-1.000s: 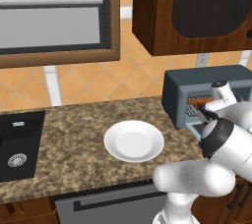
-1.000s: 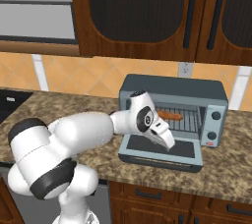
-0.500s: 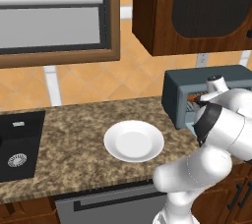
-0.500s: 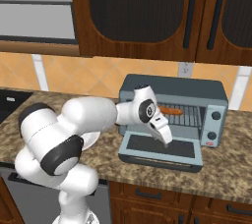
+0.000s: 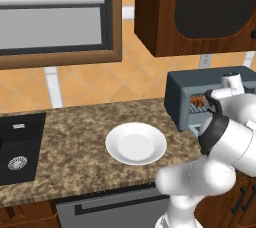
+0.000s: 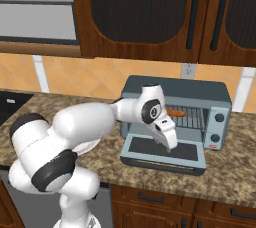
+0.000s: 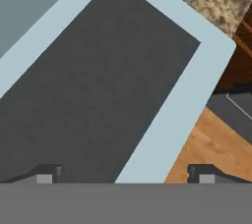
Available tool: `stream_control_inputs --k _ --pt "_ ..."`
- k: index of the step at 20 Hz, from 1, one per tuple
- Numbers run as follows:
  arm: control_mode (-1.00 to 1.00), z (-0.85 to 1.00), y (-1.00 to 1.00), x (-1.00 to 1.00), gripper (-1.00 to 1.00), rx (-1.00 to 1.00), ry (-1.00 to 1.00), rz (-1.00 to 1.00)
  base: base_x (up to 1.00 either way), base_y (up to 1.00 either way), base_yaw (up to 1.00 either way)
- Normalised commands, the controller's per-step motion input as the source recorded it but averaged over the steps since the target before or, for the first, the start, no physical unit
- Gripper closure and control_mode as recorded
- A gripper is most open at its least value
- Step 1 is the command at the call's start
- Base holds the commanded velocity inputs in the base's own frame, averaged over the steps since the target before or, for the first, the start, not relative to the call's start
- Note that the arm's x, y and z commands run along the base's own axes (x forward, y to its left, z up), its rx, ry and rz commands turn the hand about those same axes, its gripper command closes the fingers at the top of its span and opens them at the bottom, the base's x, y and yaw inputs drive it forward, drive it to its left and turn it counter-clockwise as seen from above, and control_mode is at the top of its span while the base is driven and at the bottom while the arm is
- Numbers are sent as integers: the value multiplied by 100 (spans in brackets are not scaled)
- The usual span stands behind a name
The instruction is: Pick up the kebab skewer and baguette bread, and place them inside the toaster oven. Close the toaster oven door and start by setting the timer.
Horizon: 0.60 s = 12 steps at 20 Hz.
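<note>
We have drawn the gripper back out over the lowered door, fingers spread and empty; the baguette lies inside the oven, so closing comes next.

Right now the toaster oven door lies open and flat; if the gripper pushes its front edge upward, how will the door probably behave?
The toaster oven door looks like a rigid framed panel, so it should probably swing up in one piece rather than bend. It seems hinged at the toaster oven, so it likely turns there instead of sliding. Its frame looks smooth in the hand view, so the open gripper might slip.
</note>
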Motion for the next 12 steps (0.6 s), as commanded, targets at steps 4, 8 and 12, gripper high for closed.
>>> stream_control_inputs --k 4,8,12 --pt "-100 12 20 -100 -100 8 -4 22 0 0 0" --pt "-100 -3 33 -92 -100 10 0 35 0 0 0" --pt "-100 -17 34 -36 -100 12 0 46 0 0 0"
